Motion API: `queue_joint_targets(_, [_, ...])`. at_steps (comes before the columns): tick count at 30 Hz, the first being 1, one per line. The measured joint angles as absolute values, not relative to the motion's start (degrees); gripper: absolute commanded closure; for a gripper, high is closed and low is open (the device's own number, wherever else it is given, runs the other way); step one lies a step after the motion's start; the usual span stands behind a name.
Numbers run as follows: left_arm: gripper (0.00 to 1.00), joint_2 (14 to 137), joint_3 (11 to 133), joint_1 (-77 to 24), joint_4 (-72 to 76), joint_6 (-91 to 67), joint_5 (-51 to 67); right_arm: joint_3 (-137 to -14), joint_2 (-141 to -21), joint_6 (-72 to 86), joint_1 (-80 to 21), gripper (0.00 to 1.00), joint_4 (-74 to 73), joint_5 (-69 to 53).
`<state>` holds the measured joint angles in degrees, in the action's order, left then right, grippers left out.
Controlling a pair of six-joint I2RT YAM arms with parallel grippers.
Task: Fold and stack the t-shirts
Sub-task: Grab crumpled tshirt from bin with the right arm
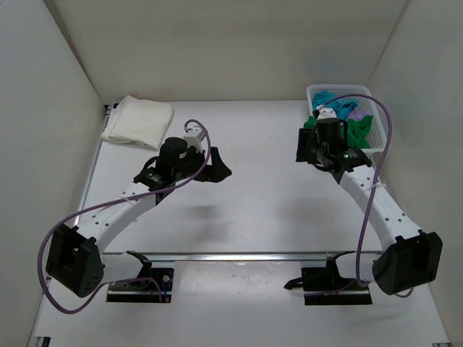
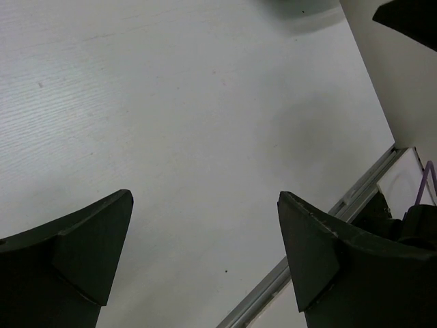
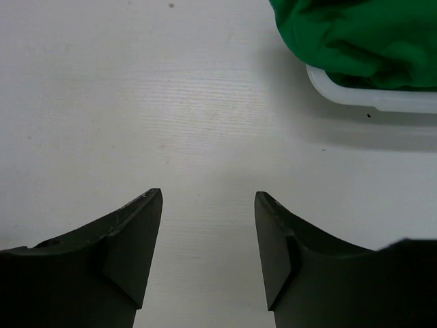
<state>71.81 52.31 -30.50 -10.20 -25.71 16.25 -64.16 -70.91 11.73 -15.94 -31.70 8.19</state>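
A folded cream-white t-shirt (image 1: 139, 121) lies at the far left of the table. A bright green t-shirt (image 1: 358, 133), a teal one (image 1: 323, 97) and a lilac one (image 1: 350, 108) are crumpled in the white basket (image 1: 376, 121) at the far right. The green shirt (image 3: 355, 37) hangs over the basket rim (image 3: 369, 98) in the right wrist view. My left gripper (image 1: 217, 168) is open and empty over the table's middle, also in its wrist view (image 2: 205, 198). My right gripper (image 1: 304, 148) is open and empty just left of the basket, also in its wrist view (image 3: 208, 195).
White walls enclose the table on the left, back and right. A metal rail (image 1: 239, 255) runs across the near edge between the arm bases; it also shows in the left wrist view (image 2: 321, 225). Purple cables (image 1: 202, 137) loop from both arms.
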Motion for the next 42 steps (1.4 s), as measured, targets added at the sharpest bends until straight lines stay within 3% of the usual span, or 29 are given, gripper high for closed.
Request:
queue_joint_targets(2, [0.01, 70.63, 50.50, -30.13, -8.56, -25.85, 17.26, -66.22, -72.64, 11.62, -15.51, 0.52, -31.77, 8.38])
queue_joint_targets(3, [0.02, 69.82, 49.39, -30.11, -7.66, -25.96, 17.47, -67.37, -73.49, 11.42, -15.16, 0.65, -31.88, 8.67])
queue_joint_targets(4, [0.01, 69.08, 48.47, -30.11, -7.09, -26.00, 17.52, -68.42, -74.35, 11.09, -14.70, 0.98, -31.79, 8.97])
queue_joint_targets(8, [0.01, 67.05, 45.95, -30.20, -4.27, -26.94, 17.89, -74.04, -79.18, 11.55, -11.97, 1.00, -31.75, 9.80])
queue_joint_targets(9, [0.07, 66.85, 45.54, -30.28, -3.68, -27.16, 18.00, -75.77, -80.84, 11.53, -11.46, 1.00, -31.77, 10.22])
queue_joint_targets(10, [0.37, 66.74, 45.25, -30.46, -3.33, -27.49, 18.04, -77.34, -82.32, 11.38, -11.11, 1.00, -31.77, 10.83])
queue_joint_targets(11, [0.80, 66.65, 44.84, -30.61, -2.57, -28.01, 18.04, -79.07, -83.88, 11.18, -10.85, 0.95, -31.88, 11.84])
queue_joint_targets(12, [0.91, 66.43, 44.25, -30.65, -1.91, -28.18, 18.11, -80.77, -85.52, 10.92, -10.72, 0.89, -32.12, 12.75])
queue_joint_targets(13, [1.00, 66.00, 43.44, -30.63, -1.13, -28.21, 18.17, -82.72, -87.31, 10.52, -10.31, 0.78, -32.58, 13.65])
queue_joint_targets(15, [0.96, 64.64, 41.74, -30.63, -0.36, -28.62, 18.09, -86.08, -90.70, 9.80, -9.67, 0.64, -32.77, 14.66])
queue_joint_targets(16, [0.87, 63.75, 40.77, -30.63, -0.19, -28.67, 18.09, -87.59, -92.33, 9.28, -9.06, 0.57, -33.06, 14.66])
queue_joint_targets(18, [0.66, 62.02, 39.35, -30.61, 0.01, -28.84, 18.06, -89.82, -95.20, 8.69, -7.27, 0.53, -33.41, 14.46])
queue_joint_targets(20, [0.59, 60.62, 38.48, -30.74, 0.23, -29.17, 18.02, -91.98, -97.86, 8.19, -5.26, 0.51, -34.39, 14.20])
queue_joint_targets(22, [0.56, 59.48, 37.65, -30.98, 0.62, -29.61, 18.02, -94.56, -100.97, 7.88, -3.75, 0.49, -35.22, 14.06])
queue_joint_targets(28, [0.59, 58.06, 34.72, -31.07, 1.48, -30.48, 18.02, -98.96, -108.05, 7.22, -2.59, 0.49, -36.21, 13.52])
queue_joint_targets(31, [0.60, 58.08, 34.13, -31.14, 1.37, -30.57, 18.00, -100.27, -110.04, 6.79, -2.68, 0.60, -36.91, 12.62])
queue_joint_targets(32, [0.61, 58.11, 34.09, -31.14, 1.39, -30.61, 17.98, -101.30, -110.80, 6.76, -2.66, 0.71, -37.45, 12.25])
queue_joint_targets(33, [0.62, 58.19, 34.06, -31.16, 1.54, -30.70, 17.98, -102.52, -111.61, 6.57, -2.63, 0.88, -37.82, 12.05])
queue_joint_targets(35, [0.62, 58.39, 34.04, -31.24, 1.72, -30.83, 17.98, -104.60, -112.90, 6.76, -2.59, 1.00, -38.28, 12.03])
queue_joint_targets(42, [0.62, 58.50, 34.02, -31.24, 1.63, -30.92, 17.78, -105.51, -111.15, 6.35, -4.91, 1.00, -38.81, 17.32])
